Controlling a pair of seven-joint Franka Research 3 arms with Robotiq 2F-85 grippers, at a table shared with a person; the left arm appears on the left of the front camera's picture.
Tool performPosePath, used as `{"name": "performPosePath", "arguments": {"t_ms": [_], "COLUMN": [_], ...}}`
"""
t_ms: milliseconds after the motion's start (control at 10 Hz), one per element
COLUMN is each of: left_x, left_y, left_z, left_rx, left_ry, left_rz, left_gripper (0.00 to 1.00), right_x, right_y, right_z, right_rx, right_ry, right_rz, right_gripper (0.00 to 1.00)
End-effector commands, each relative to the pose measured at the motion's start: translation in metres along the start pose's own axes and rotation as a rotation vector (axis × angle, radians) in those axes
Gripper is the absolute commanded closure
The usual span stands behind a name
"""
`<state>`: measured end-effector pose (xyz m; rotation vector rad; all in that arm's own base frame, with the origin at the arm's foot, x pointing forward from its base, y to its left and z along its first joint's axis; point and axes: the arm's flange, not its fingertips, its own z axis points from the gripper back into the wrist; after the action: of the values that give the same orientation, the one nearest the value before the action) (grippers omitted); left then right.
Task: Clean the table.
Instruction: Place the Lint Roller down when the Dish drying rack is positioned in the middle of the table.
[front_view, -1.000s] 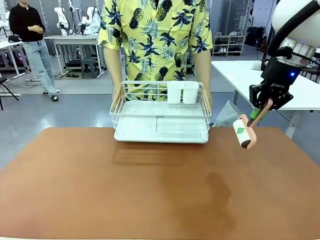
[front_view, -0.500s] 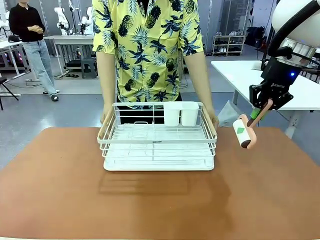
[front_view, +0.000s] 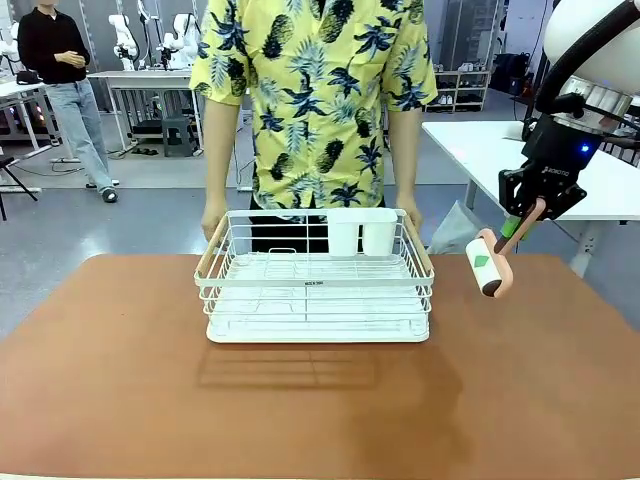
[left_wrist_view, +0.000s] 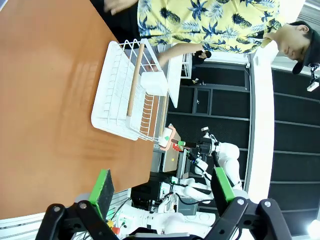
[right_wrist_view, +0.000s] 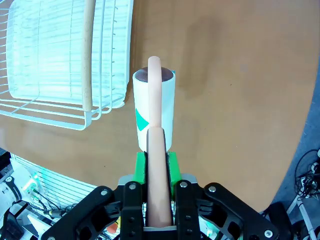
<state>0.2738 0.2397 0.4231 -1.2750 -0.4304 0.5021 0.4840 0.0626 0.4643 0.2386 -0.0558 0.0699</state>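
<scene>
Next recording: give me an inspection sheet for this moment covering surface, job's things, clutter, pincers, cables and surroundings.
Surface: reddish-brown table, a faint darker patch near its middle.
Job's things: lint roller with a pink handle, held above the table's right side, off the surface.
Clutter: white wire dish rack on the table's far half; a person's hands at its far corners; two white cups in it.
Pincers: right pincer shut on the roller's handle; left pincer open, holding nothing.
Cables: nothing seen on the table.
Surroundings: white table at far right; another person standing at far left.
</scene>
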Motion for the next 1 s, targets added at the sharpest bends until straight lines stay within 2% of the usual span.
{"name": "performPosePath", "arguments": {"t_ms": [0,800,900], "left_x": [-0.002,-0.002,-0.002], "left_y": [0.001,0.001,0.001], "left_z": [0.004,0.004,0.004], "left_rx": [-0.011,-0.011,-0.011], "left_ry": [0.009,0.009,0.009], "left_rz": [-0.015,-0.015,-0.015], "left_gripper": [0.0,0.0,0.0], "right_x": [-0.002,0.0,0.014], "right_y": [0.002,0.0,0.001], "right_z": [0.003,0.0,0.006], "right_rx": [0.0,0.0,0.077], "right_ry": [-0.003,0.0,-0.107], "right_rz": [-0.009,0.0,-0.266], "right_gripper": [0.79,0.79,0.79]}}
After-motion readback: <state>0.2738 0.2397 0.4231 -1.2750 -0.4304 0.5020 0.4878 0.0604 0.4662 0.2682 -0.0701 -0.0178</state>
